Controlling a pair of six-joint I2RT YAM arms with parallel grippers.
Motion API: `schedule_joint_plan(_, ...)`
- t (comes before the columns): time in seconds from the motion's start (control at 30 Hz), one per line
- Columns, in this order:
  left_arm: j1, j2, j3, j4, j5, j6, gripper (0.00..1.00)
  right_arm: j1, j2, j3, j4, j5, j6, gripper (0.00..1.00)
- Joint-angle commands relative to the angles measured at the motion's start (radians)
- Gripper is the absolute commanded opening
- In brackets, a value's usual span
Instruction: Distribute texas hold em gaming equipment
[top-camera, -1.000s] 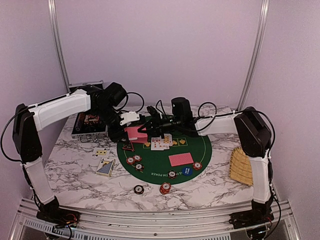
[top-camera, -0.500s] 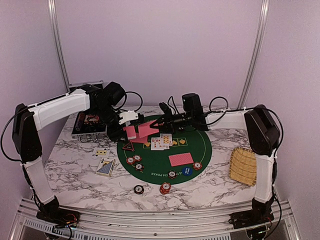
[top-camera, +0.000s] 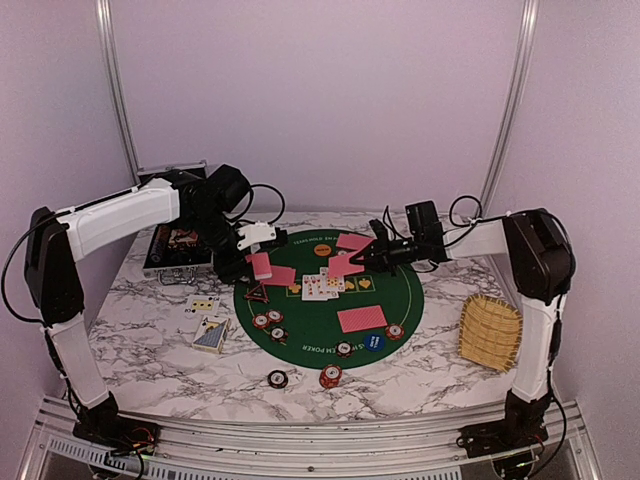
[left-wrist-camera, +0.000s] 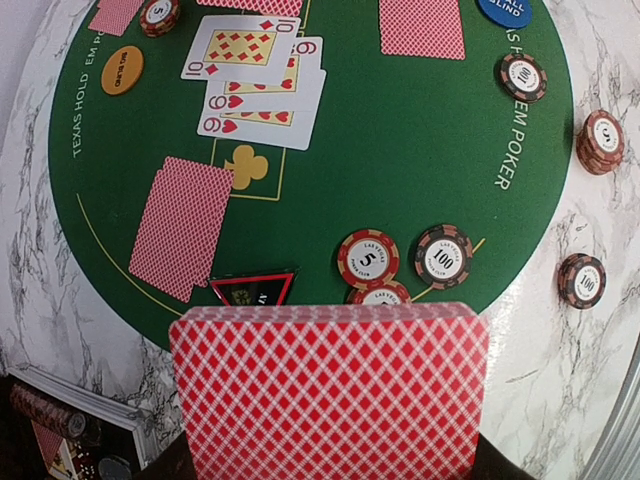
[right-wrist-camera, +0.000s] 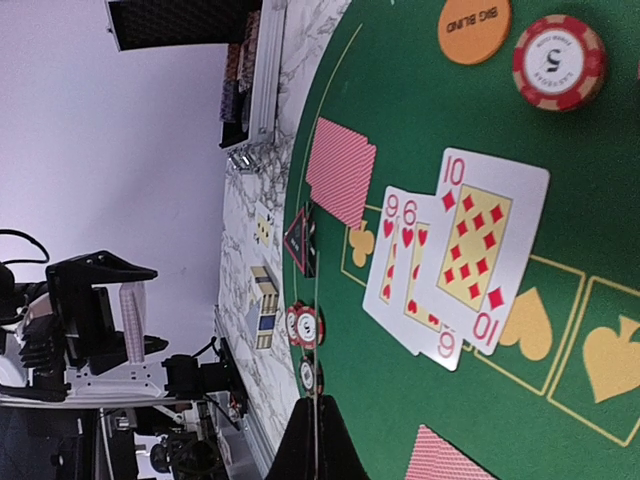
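My left gripper (top-camera: 248, 262) grips the deck of red-backed cards (top-camera: 261, 265), held above the left edge of the green mat (top-camera: 320, 330); the deck (left-wrist-camera: 330, 390) fills the bottom of the left wrist view. My right gripper (top-camera: 372, 257) is shut on one red-backed card (top-camera: 346, 266) above the mat's far right part; this card shows edge-on (right-wrist-camera: 317, 420) in the right wrist view. Three face-up cards (top-camera: 322, 285) lie mid-mat. Face-down cards lie at the left (top-camera: 283, 275), far side (top-camera: 355, 241) and near side (top-camera: 361, 318). The orange button (top-camera: 322, 251), triangular marker (top-camera: 257, 293) and several chips (top-camera: 272, 322) are on the mat.
The black case (top-camera: 175, 245) stands at the back left. The wicker tray (top-camera: 489, 330) lies at the right. Face-up cards (top-camera: 203, 303) and a card box (top-camera: 211, 333) lie left of the mat. Red and black chips (top-camera: 277, 379) (top-camera: 330, 376) sit off the mat near the front.
My right gripper has pulled one red-backed card off the deck and moved right across the mat with it. The left arm and deck have stayed in place.
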Motion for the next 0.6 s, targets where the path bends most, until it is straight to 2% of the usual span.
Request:
schedule_joint_plan(0.0,0.007,-0.020,-0.006,-0.002,0.019,0.004,0.00,-0.015,0.069,0.079,-0.139,0.085,-0.128,0.00)
schedule_joint_plan(0.43,0.007,-0.025,-0.013,-0.002,0.020,0.002,0.00,-0.016,0.195,0.194,-0.219,0.162,-0.181,0.00)
schedule_joint_plan(0.47,0.007,-0.026,-0.014,-0.003,0.018,0.004,0.00,-0.016,0.196,0.194,-0.229,0.169,-0.191,0.02)
schedule_joint_plan(0.57,0.007,-0.024,-0.014,-0.003,0.017,0.007,0.00,-0.016,0.191,0.195,-0.266,0.194,-0.218,0.18)
